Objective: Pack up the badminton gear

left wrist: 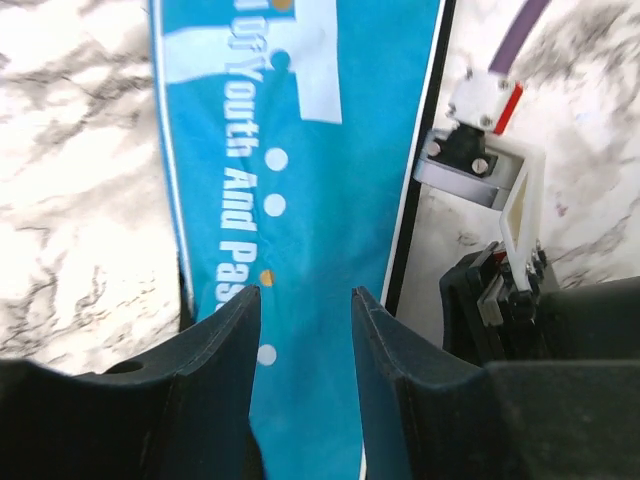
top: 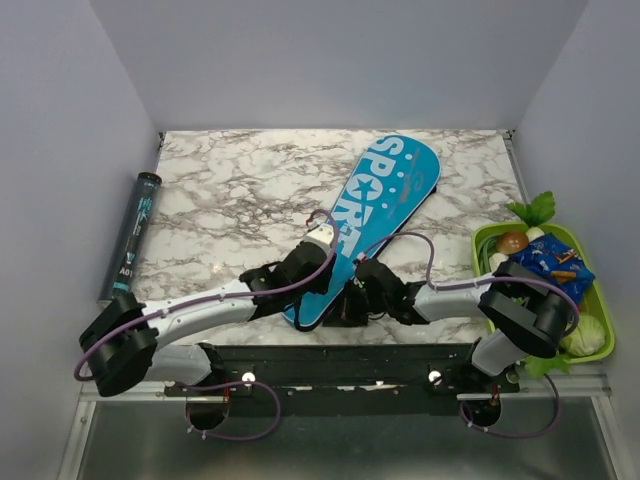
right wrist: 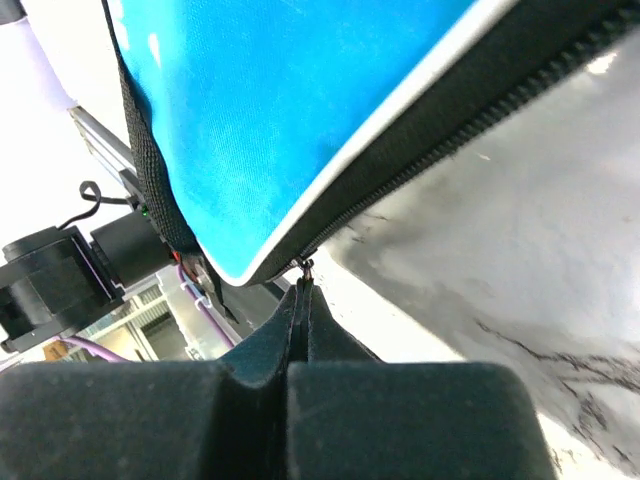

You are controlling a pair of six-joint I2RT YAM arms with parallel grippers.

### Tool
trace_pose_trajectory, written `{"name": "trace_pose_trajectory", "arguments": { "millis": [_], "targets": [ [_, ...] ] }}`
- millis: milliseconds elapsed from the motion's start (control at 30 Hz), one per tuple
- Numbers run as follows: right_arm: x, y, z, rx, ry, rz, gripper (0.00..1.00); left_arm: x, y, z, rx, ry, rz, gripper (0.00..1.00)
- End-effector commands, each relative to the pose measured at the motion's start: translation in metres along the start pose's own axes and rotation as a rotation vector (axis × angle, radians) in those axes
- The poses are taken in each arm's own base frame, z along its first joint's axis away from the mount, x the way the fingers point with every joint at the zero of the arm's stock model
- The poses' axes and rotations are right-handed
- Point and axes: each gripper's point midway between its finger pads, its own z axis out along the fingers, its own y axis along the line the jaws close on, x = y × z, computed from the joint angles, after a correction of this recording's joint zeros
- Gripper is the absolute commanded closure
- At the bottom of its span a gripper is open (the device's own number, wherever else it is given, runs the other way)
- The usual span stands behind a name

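At the surface's [top: 240,190] near edge, the right gripper's [right wrist: 302,292] fingers are clenching the zipper pull [right wrist: 302,268]. The left gripper's [left wrist: 305,300] fingers are hovering parted over the bag [top: 385,195], which is reaching toward the far-right corner. Pinning it should be steadying the pull.

We read the bag [top: 375,215] as woven cyan cloth with a slight sheen, its white print flat and matt. Its edge was black mesh [right wrist: 150,180] with smooth white piping. The zip [right wrist: 450,150] had coarse black teeth that looked like plastic. The zip pull [right wrist: 300,264] was too small for us to call. Left gripper [left wrist: 303,310] and right gripper [right wrist: 300,300] looked like matt black moulded plastic, smooth. The table [top: 230,190] was marble-patterned, smooth and glossy. The tube [top: 133,235] was glossy black, the tray [top: 603,305] glossy green plastic.
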Motion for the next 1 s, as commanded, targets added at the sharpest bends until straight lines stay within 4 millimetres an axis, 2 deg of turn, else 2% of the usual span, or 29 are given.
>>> {"name": "trace_pose_trajectory", "arguments": {
  "millis": [0, 67, 200, 333, 367, 500, 567, 667, 800, 967],
  "targets": [
    [-0.003, -0.005, -0.007, 0.005, -0.061, 0.025, 1.0, -0.017, 0.022, -0.033, -0.114, -0.031, -0.078, 0.51],
    [-0.005, -0.012, -0.013, 0.015, -0.088, 0.034, 1.0, -0.011, 0.034, -0.038, -0.177, 0.001, -0.081, 0.53],
    [-0.011, -0.025, -0.025, 0.026, -0.12, 0.062, 0.99, 0.006, 0.039, -0.036, -0.206, 0.059, -0.095, 0.58],
    [-0.022, -0.039, -0.04, 0.049, -0.155, 0.066, 1.0, 0.02, 0.028, -0.032, -0.143, 0.111, -0.086, 0.6],
    [-0.032, -0.04, -0.047, 0.044, -0.188, 0.074, 1.0, 0.024, 0.025, -0.031, -0.122, 0.126, -0.082, 0.6],
    [-0.051, -0.057, -0.064, 0.079, -0.234, 0.061, 0.99, 0.037, 0.013, -0.029, -0.052, 0.174, -0.079, 0.56],
    [-0.056, -0.063, -0.07, 0.1, -0.242, 0.064, 0.99, 0.036, 0.004, -0.027, -0.01, 0.164, -0.086, 0.55],
    [-0.06, -0.064, -0.074, 0.12, -0.252, 0.038, 0.99, 0.044, -0.006, -0.021, 0.045, 0.174, -0.101, 0.56],
    [-0.061, -0.066, -0.075, 0.131, -0.253, 0.034, 0.99, 0.061, -0.007, -0.009, 0.042, 0.217, -0.086, 0.58],
    [-0.057, -0.068, -0.075, 0.134, -0.236, 0.037, 0.99, 0.07, -0.015, -0.002, 0.082, 0.23, -0.083, 0.6]
  ]
}}
